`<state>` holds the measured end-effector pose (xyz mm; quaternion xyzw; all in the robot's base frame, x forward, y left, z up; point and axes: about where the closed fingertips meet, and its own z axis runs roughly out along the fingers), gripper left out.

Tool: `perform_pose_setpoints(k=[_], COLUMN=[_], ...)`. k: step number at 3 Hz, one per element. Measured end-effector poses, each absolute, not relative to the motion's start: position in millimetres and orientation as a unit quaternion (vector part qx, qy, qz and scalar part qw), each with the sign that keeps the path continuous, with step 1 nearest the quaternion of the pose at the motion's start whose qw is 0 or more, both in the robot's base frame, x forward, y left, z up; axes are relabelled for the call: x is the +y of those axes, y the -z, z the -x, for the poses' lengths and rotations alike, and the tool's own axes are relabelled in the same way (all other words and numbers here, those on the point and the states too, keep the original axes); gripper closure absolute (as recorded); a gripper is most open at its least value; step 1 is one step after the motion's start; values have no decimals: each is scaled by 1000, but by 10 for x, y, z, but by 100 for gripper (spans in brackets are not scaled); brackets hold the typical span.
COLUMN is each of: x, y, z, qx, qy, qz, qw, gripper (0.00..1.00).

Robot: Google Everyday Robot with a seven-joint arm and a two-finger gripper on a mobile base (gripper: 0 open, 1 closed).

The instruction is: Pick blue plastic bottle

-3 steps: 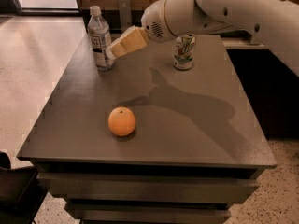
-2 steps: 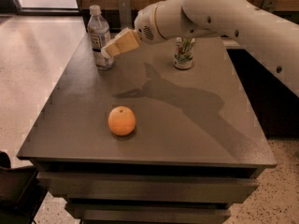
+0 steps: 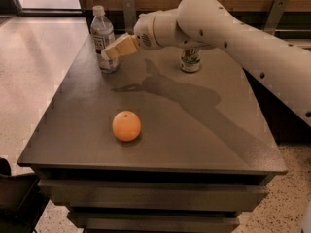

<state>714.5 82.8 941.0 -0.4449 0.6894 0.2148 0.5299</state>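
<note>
In the camera view, the blue plastic bottle (image 3: 103, 35) stands upright at the far left corner of the table (image 3: 194, 130). The claw (image 3: 111, 51) is over that same corner, still a little short of the bottle. The claw is spread, not pinching. This looks like the approach step. Next it should move in and squeeze the bottle firmly, then lift straight up so it does not tip.
</note>
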Motion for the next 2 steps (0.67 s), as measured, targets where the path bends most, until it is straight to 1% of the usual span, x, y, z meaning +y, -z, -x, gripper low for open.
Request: perform_pose_setpoints(k=[2], x=[1165], y=[-9160], z=[-7422], qx=[688], qy=[-253], qz=[406], qw=[545], gripper=[0])
